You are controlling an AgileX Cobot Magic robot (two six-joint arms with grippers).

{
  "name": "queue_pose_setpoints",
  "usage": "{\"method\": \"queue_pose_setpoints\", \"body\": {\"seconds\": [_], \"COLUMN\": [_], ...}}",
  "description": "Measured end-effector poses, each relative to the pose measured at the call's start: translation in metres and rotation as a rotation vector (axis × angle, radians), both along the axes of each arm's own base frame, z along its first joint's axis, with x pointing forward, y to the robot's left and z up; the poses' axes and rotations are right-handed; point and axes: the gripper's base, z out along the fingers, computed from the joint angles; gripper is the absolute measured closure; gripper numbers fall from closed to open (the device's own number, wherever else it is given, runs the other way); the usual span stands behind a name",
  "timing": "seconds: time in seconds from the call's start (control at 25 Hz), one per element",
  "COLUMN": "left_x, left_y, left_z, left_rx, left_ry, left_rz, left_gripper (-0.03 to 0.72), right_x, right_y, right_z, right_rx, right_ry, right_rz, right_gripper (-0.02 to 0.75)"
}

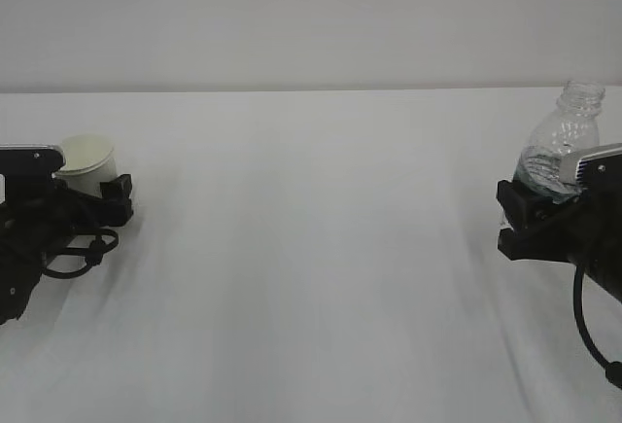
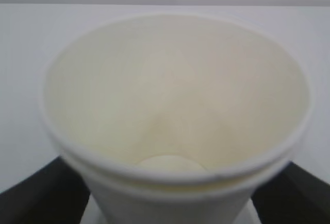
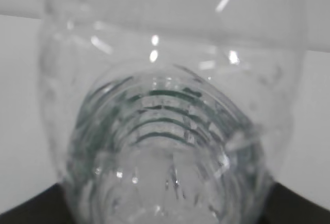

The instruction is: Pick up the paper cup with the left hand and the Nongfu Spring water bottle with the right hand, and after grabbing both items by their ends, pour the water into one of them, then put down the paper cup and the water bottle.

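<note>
Nearest, at nine o'clock, the left hand (image 1: 92, 199) stands wide around the paper cup (image 1: 87, 162). At three o'clock the right hand (image 1: 535, 214) clamps the Nongfu Spring water bottle (image 1: 559, 151) – uncapped, upright.

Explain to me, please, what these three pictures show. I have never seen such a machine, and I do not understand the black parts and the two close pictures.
This is a robot with two black arms working over a white table. The wide picture looks along the table. The left gripper has its fingers around a paper cup; the right gripper holds a clear, uncapped water bottle. The two close pictures come from small cameras on the wrists: one looks into the cup, which looks dry inside, the other at the bottle. The dark corners are gripper fingers.
</note>
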Motion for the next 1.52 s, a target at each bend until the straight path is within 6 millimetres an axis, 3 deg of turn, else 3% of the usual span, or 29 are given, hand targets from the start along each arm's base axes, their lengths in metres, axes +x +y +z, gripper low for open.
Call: {"method": "queue_pose_setpoints", "body": {"seconds": [0.48,0.92,1.52], "left_x": [0.0050,0.0050,0.0050], "left_y": [-0.0003,0.0000,0.0000], "left_z": [0.0029,0.0029,0.0030], "left_rx": [-0.004,-0.005,-0.005], "left_ry": [-0.019,-0.018,-0.020], "left_rz": [0.006,0.010,0.010], "left_gripper": [0.006,0.149,0.216], "right_x": [0.0000,0.0000,0.0000], "right_y": [0.0000,0.0000,0.0000], "right_z": [0.0000,0.0000,0.0000], "right_rx": [0.000,0.000,0.000], "right_ry": [0.000,0.000,0.000], "right_rz": [0.000,0.000,0.000], "right_gripper": [0.345,0.345,0.345]}}
